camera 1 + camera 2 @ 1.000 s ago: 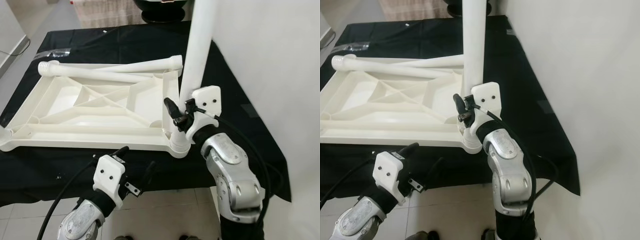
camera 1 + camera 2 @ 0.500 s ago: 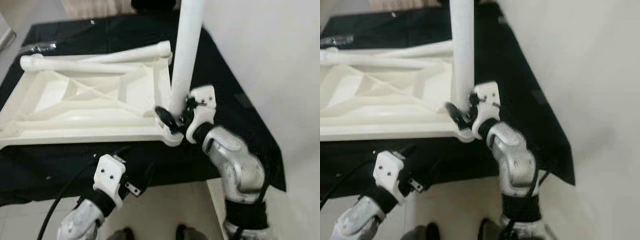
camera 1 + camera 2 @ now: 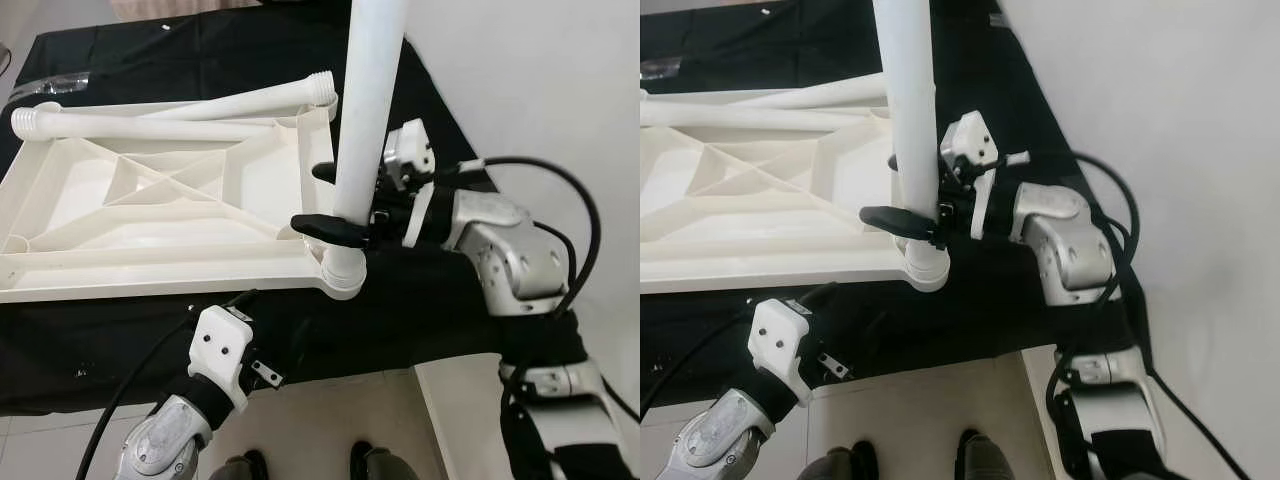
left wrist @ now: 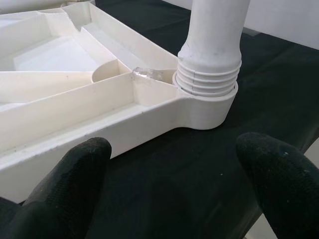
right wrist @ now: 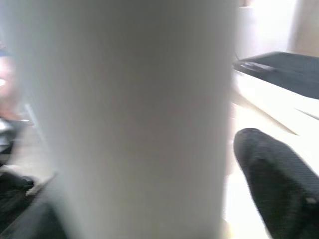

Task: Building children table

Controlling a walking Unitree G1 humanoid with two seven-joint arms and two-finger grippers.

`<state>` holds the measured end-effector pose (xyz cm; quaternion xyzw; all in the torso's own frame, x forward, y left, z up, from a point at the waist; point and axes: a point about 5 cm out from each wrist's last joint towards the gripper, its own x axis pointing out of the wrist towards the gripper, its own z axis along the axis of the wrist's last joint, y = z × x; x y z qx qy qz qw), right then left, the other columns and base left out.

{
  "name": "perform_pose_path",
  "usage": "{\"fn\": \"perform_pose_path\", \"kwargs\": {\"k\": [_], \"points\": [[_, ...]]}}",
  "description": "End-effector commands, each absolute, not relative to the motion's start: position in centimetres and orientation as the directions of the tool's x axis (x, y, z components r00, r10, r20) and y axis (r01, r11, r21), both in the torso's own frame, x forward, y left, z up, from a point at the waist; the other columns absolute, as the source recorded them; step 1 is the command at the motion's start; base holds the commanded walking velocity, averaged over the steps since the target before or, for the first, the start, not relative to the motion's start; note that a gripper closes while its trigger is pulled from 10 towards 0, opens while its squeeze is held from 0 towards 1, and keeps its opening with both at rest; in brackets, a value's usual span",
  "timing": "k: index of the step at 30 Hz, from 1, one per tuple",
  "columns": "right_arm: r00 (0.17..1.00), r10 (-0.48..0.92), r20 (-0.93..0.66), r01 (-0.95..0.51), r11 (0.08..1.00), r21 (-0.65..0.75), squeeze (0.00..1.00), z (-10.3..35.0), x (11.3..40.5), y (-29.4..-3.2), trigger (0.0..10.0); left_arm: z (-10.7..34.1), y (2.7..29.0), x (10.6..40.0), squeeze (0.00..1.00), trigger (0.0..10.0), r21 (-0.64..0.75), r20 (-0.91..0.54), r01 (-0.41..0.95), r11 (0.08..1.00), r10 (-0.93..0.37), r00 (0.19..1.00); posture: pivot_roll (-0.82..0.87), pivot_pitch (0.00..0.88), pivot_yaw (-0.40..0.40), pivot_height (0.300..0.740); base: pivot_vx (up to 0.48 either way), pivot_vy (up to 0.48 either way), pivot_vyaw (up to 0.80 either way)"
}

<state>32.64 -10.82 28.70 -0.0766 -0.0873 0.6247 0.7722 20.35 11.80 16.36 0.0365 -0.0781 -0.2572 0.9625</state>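
Children's table in white moulded plastic (image 3: 170, 215) lies upside down, ribbed underside up, on a tabletop draped in black cloth (image 3: 420, 290). The right tool (image 3: 345, 205), reaching in from the side, has its two black fingers open around the upright white plastic tube leg (image 3: 365, 110) just above the round corner socket (image 3: 342, 278) at the near right corner of the upturned table. The leg's ridged, threaded foot (image 4: 207, 82) sits in that socket, some threads showing above the rim, so it looks not fully turned home. The left tool (image 4: 172, 186) hovers low beside the same corner, fingers spread wide and holding nothing.

Beyond the socket, two more white tube legs (image 3: 150, 120) lie loose across the far edge of the table.

The leg is judged light, hollow and rigid, but smooth and likely slippery under a twisting grip; holding low, close to the threads, should limit wobble. The table itself appears light enough to slide or spin on the cloth, so bracing its rim near the socket would help.
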Motion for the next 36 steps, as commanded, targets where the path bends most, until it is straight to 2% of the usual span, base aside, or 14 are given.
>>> {"fn": "perform_pose_path", "kwargs": {"k": [1, 6, 11, 16, 18, 19, 20, 21, 23, 25, 33, 34, 35, 36], "points": [[0.103, 0.994, 0.040, -0.968, 0.109, -0.228, 0.00, 28.8, 32.3, -10.6, 0.0, 16.0, 11.7, 20.2, 0.00, 10.0, 0.104, 0.115, 0.488, 0.866, -0.498, 0.859, -0.01, 0.264, -0.034, 0.740, 0.000, 0.000, 0.00], [0.070, 0.997, 0.029, -0.971, 0.075, -0.227, 0.00, 28.6, 32.3, -10.6, 0.0, 15.9, 11.7, 20.3, 0.00, 10.0, 0.103, 0.116, 0.489, 0.866, -0.499, 0.859, -0.01, 0.256, -0.031, 0.740, 0.000, 0.000, 0.00], [0.119, 0.992, 0.029, -0.964, 0.123, -0.234, 0.00, 27.9, 32.7, -10.7, 0.0, 15.8, 11.6, 20.4, 0.00, 10.0, 0.103, 0.118, 0.491, 0.865, -0.500, 0.858, -0.01, 0.250, -0.028, 0.740, 0.000, 0.000, 0.00], [0.318, 0.942, 0.104, -0.924, 0.333, -0.188, 0.00, 26.7, 32.4, -11.0, 0.0, 15.7, 11.5, 20.4, 0.00, 10.0, 0.101, 0.119, 0.492, 0.865, -0.501, 0.857, -0.03, 0.239, -0.038, 0.740, 0.000, 0.000, 0.00], [0.495, 0.864, 0.091, -0.855, 0.503, -0.126, 0.00, 25.0, 31.7, -10.2, 0.0, 15.7, 11.6, 20.3, 0.00, 10.0, 0.101, 0.120, 0.492, 0.865, -0.501, 0.857, -0.03, 0.245, -0.037, 0.740, 0.000, 0.000, 0.00], [0.639, 0.767, 0.048, -0.758, 0.639, -0.131, 0.00, 23.9, 31.9, -9.9, 0.0, 15.7, 11.6, 20.3, 0.00, 10.0, 0.101, 0.119, 0.491, 0.865, -0.501, 0.857, -0.03, 0.245, -0.037, 0.740, 0.000, 0.000, 0.00], [0.639, 0.767, 0.048, -0.758, 0.639, -0.131, 0.00, 23.9, 31.9, -9.9, 0.0, 15.7, 11.6, 20.3, 0.00, 10.0, 0.101, 0.119, 0.491, 0.865, -0.501, 0.857, -0.03, 0.245, -0.037, 0.740, 0.000, 0.000, 0.00], [0.814, 0.581, 0.002, -0.576, 0.807, -0.129, 0.00, 22.4, 31.7, -9.8, 0.0, 15.8, 11.7, 20.3, 0.00, 10.0, 0.102, 0.118, 0.491, 0.865, -0.500, 0.858, -0.04, 0.249, -0.034, 0.740, 0.000, 0.000, 0.00], [0.814, 0.581, 0.002, -0.576, 0.807, -0.129, 0.00, 22.4, 31.7, -9.8, 0.0, 15.8, 11.7, 20.3, 0.00, 10.0, 0.102, 0.118, 0.491, 0.865, -0.500, 0.858, -0.04, 0.249, -0.034, 0.740, 0.000, 0.000, 0.00], [0.907, 0.422, -0.015, -0.421, 0.902, -0.097, 0.00, 21.0, 30.4, -8.5, 0.0, 15.8, 11.8, 20.4, 0.00, 10.0, 0.103, 0.116, 0.492, 0.865, -0.501, 0.857, -0.04, 0.257, -0.023, 0.740, 0.000, 0.000, 0.00], [0.917, 0.396, 0.058, -0.391, 0.917, -0.075, 0.00, 22.6, 31.3, -7.0, 0.0, 15.7, 11.8, 20.8, 0.00, 10.0, 0.109, 0.115, 0.494, 0.863, -0.505, 0.856, -0.04, 0.238, -0.025, 0.740, 0.000, 0.000, 0.00], [0.919, 0.388, 0.069, -0.382, 0.921, -0.077, 0.00, 22.9, 31.5, -7.1, 3.6, 15.7, 11.8, 20.8, 0.00, 10.0, 0.109, 0.117, 0.491, 0.864, -0.502, 0.857, -0.04, 0.235, -0.030, 0.740, 0.000, 0.000, 0.00], [0.919, 0.388, 0.069, -0.382, 0.921, -0.077, 0.00, 22.9, 31.5, -7.1, 3.6, 15.7, 11.8, 20.8, 0.00, 10.0, 0.109, 0.117, 0.491, 0.864, -0.502, 0.857, -0.04, 0.235, -0.030, 0.740, 0.000, 0.000, 0.00], [0.917, 0.389, 0.088, -0.384, 0.921, -0.071, 0.00, 23.2, 31.5, -7.1, 10.0, 15.7, 11.8, 20.8, 0.00, 10.0, 0.109, 0.120, 0.488, 0.866, -0.498, 0.859, -0.04, 0.234, -0.032, 0.740, 0.000, 0.000, 0.00]]}}
